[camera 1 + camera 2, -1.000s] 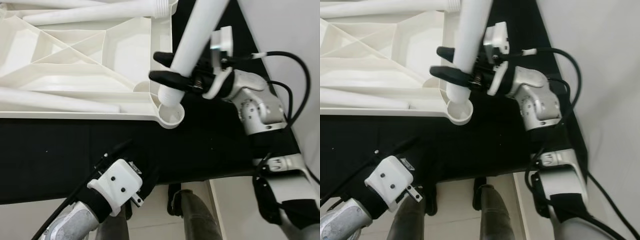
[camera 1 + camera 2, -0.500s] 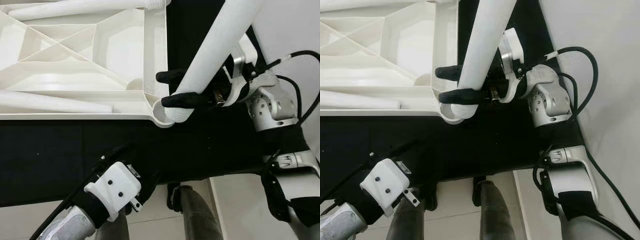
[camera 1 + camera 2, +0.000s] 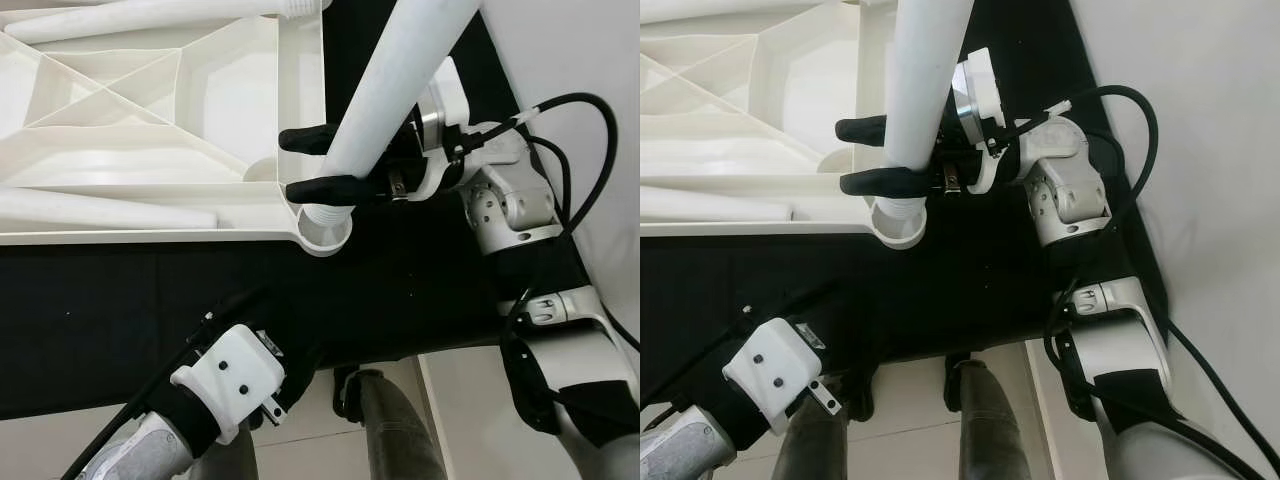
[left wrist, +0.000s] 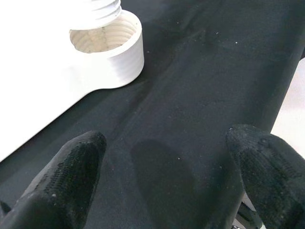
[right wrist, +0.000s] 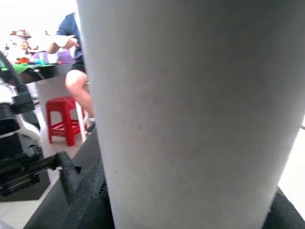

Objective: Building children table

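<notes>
Black mat point(image 3: 120, 320) under everything; white tabletop point(image 3: 150, 130) lies upside down on it, ribbed underside up, just beside right gripper; two loose legs point(image 3: 100, 208) rest on tabletop, well apart from right gripper; right gripper point(image 3: 322, 163) pinching white table leg point(image 3: 385, 90) near threaded end, fingers either side; leg tilted, threaded end sitting at mouth of corner socket point(image 3: 325, 233) directly below gripper; left gripper point(image 4: 167, 176) low over mat, fingers spread, holding nothing, socket ahead of fingertips.
</notes>
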Robot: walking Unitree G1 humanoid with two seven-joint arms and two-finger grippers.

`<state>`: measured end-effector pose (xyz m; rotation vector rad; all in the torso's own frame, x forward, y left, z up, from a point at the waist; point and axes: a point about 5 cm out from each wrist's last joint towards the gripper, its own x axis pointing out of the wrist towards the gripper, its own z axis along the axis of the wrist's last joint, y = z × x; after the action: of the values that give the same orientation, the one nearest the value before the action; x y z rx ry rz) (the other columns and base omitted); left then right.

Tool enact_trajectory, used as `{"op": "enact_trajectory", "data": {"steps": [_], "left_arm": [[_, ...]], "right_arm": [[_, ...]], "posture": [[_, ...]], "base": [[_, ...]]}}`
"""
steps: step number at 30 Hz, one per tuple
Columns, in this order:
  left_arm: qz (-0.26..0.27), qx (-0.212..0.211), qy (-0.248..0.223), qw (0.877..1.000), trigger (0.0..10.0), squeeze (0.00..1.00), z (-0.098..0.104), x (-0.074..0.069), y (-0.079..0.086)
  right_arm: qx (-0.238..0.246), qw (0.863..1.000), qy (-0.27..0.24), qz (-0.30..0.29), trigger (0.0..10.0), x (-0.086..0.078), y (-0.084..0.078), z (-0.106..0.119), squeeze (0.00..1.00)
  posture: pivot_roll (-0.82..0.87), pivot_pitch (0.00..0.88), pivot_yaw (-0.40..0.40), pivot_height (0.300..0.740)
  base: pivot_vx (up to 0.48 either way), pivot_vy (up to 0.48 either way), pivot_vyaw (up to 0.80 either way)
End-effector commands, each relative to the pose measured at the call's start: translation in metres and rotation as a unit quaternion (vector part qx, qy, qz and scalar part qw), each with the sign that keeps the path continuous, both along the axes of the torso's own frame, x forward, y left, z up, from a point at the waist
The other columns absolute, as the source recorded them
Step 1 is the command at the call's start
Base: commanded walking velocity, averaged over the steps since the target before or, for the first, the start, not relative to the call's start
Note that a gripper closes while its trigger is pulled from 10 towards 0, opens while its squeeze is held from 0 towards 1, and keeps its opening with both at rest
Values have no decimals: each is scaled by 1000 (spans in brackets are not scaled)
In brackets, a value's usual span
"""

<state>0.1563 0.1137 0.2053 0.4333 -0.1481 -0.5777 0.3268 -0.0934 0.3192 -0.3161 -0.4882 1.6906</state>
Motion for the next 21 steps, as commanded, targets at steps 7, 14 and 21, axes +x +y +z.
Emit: {"op": "enact_trajectory", "data": {"steps": [7, 14, 21], "left_arm": [[-3, 3, 14, 1000, 10000, 0, -4, -4, -1], [-7, 2, 13, 1000, 10000, 0, -4, -3, -3], [-6, 3, 14, 1000, 10000, 0, -3, -3, -3]], "right_arm": [[-72, 995, 2, 65, 10000, -12, 1, -19, 0], [-87, 994, -13, 60, 10000, -11, 9, -29, 0], [-65, 997, -17, 30, 10000, -4, 20, -26, 0]], "posture": [[150, 540, -46, 740], [149, 540, -43, 740], [149, 546, -44, 740]], "base": [[0, 0, 0], [0, 0, 0], [0, 0, 0]]}}
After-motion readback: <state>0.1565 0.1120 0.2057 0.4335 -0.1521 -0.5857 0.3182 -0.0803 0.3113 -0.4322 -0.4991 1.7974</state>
